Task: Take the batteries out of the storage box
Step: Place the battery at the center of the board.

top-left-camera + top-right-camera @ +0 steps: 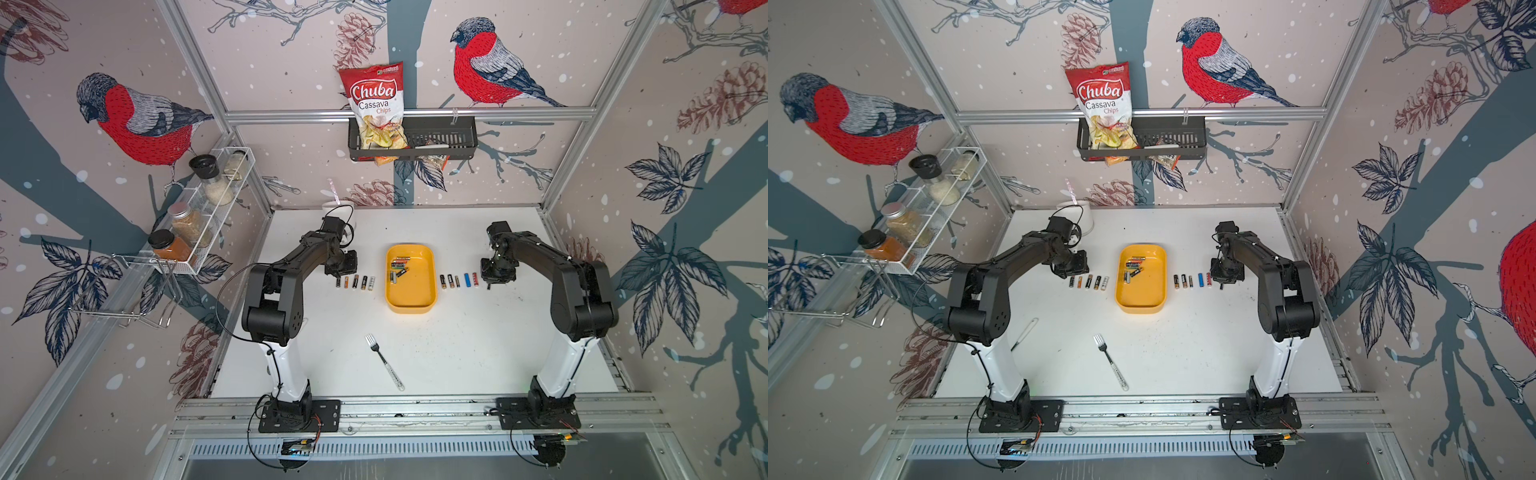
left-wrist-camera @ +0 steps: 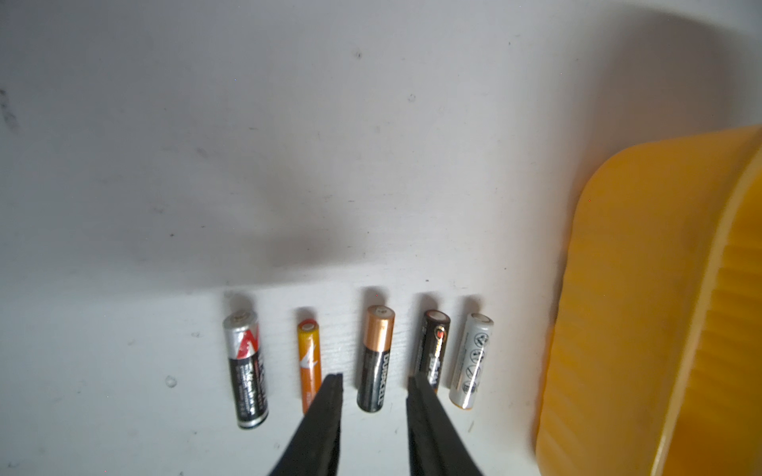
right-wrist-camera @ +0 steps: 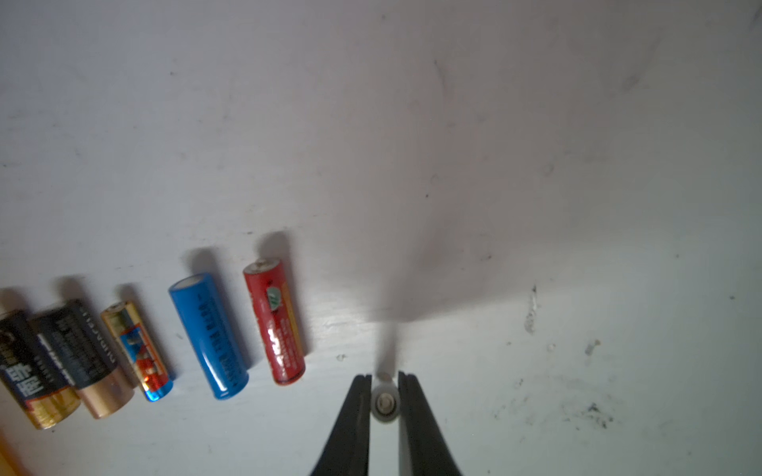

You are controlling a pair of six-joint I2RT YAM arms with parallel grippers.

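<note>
The yellow storage box [image 1: 412, 300] sits mid-table, with several batteries [image 1: 399, 269] heaped in its far half, in both top views [image 1: 1133, 269]. One row of batteries [image 1: 355, 282] lies left of the box and another row [image 1: 458, 281] lies right of it. My left gripper [image 2: 373, 377] hangs open over the left row, its fingers either side of a copper-and-black battery [image 2: 376, 358] that lies on the table untouched. My right gripper [image 3: 384, 379], past the red battery [image 3: 275, 323] ending the right row, is shut on a battery [image 3: 384, 404] seen end-on.
A fork [image 1: 384, 362] lies near the front of the table. A white mug [image 1: 337, 209] stands behind the left arm. A slim white tool [image 1: 1025, 332] lies by the left arm's base. A spice rack [image 1: 208, 208] hangs on the left wall and a black basket [image 1: 440, 139] with a chips bag on the back wall.
</note>
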